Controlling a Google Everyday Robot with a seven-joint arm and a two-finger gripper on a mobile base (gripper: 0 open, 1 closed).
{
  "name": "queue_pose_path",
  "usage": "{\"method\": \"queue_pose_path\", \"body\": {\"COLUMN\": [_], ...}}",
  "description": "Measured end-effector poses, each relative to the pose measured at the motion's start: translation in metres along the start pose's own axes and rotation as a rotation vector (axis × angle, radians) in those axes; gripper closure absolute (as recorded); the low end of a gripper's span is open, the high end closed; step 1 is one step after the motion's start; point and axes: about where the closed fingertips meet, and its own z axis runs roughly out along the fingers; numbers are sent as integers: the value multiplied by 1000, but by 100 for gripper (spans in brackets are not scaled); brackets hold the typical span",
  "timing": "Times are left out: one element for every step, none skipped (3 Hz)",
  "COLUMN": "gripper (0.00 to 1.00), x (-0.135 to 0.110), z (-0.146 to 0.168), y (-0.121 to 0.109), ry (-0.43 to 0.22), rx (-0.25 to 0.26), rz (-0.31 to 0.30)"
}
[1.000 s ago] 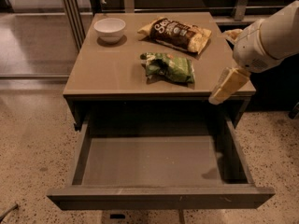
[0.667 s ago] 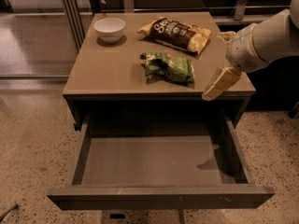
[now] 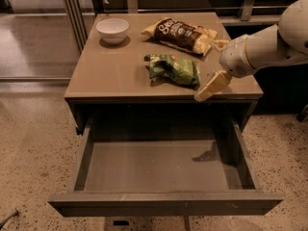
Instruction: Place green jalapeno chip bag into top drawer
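The green jalapeno chip bag [image 3: 173, 69] lies wrinkled on the tabletop [image 3: 110, 71], near the middle and towards the front edge. The top drawer [image 3: 159, 170] is pulled fully out below the table, and its grey floor is bare. My gripper [image 3: 207, 72] is open and empty, just right of the green bag over the table's front right part. One tan finger [image 3: 211, 85] points down-left past the table edge. The other finger [image 3: 220, 44] sits near the brown bag's right end.
A larger dark brown and yellow chip bag [image 3: 182, 33] lies at the back of the table. A white bowl [image 3: 112, 30] stands at the back left. My white arm [image 3: 269, 44] reaches in from the right. Glass panels and a speckled floor lie to the left.
My gripper has moved left and a little forward, closer to the green bag's right side. The bags, bowl and drawer have not moved.
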Motion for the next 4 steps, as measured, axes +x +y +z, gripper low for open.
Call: {"method": "queue_pose_path", "body": {"gripper": [0, 0, 18, 41], "x": [-1, -8, -18, -22], "z": [22, 41, 56, 60], "y": [2, 8, 13, 14], "ry": [-50, -87, -115, -123], "rx": [-35, -78, -112, -121], "rz": [23, 25, 19, 17]}}
